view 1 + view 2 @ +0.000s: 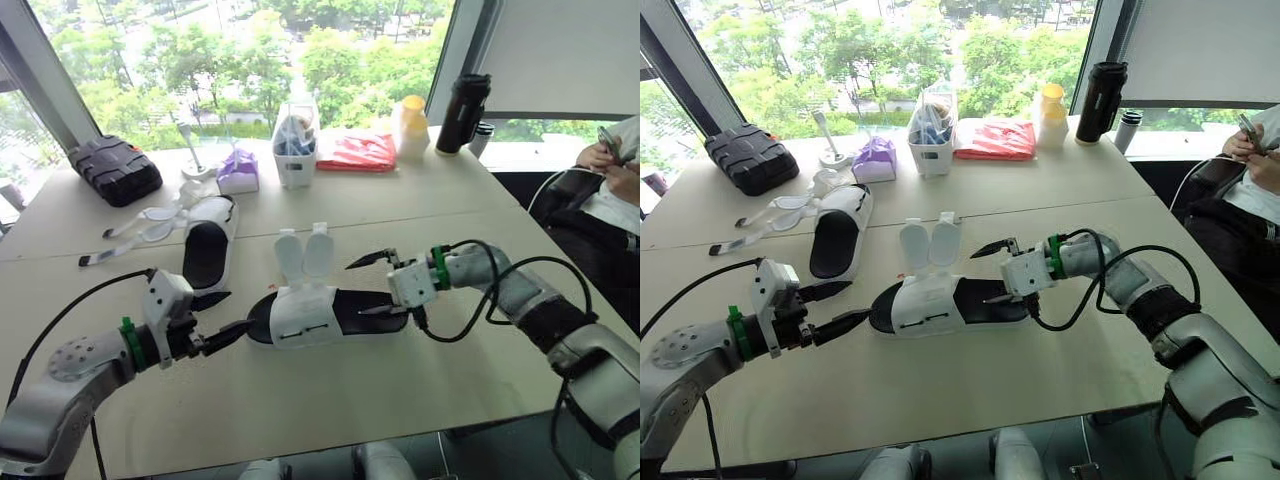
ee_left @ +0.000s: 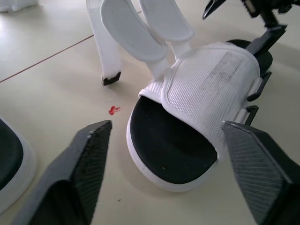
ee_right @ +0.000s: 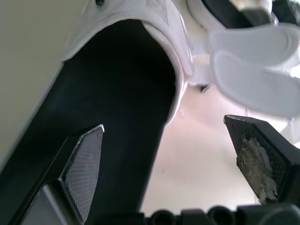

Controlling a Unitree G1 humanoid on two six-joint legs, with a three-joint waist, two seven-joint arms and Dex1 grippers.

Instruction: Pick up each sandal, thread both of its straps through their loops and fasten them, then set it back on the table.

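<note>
A white sandal with a black footbed [image 1: 320, 315] lies at the table's centre, toe toward my left arm. Its two white straps [image 1: 303, 255] stand up unthreaded. My left gripper [image 1: 222, 318] is open just off the toe, and its fingers [image 2: 70, 178] flank the toe without touching it. My right gripper [image 1: 372, 287] is open at the heel: the lower finger [image 1: 382, 311] rests over the black footbed and the upper one is past the sandal's far edge, over bare table. A second sandal [image 1: 208, 250] lies farther back on the left, with its loose straps [image 1: 140, 225] spread on the table.
Along the far edge stand a black case [image 1: 115, 168], a purple tissue pack [image 1: 238, 170], a white container [image 1: 295, 140], a red bag [image 1: 358, 152], a yellow-capped bottle [image 1: 412, 125] and a black flask [image 1: 462, 112]. A person [image 1: 615, 170] sits at the right.
</note>
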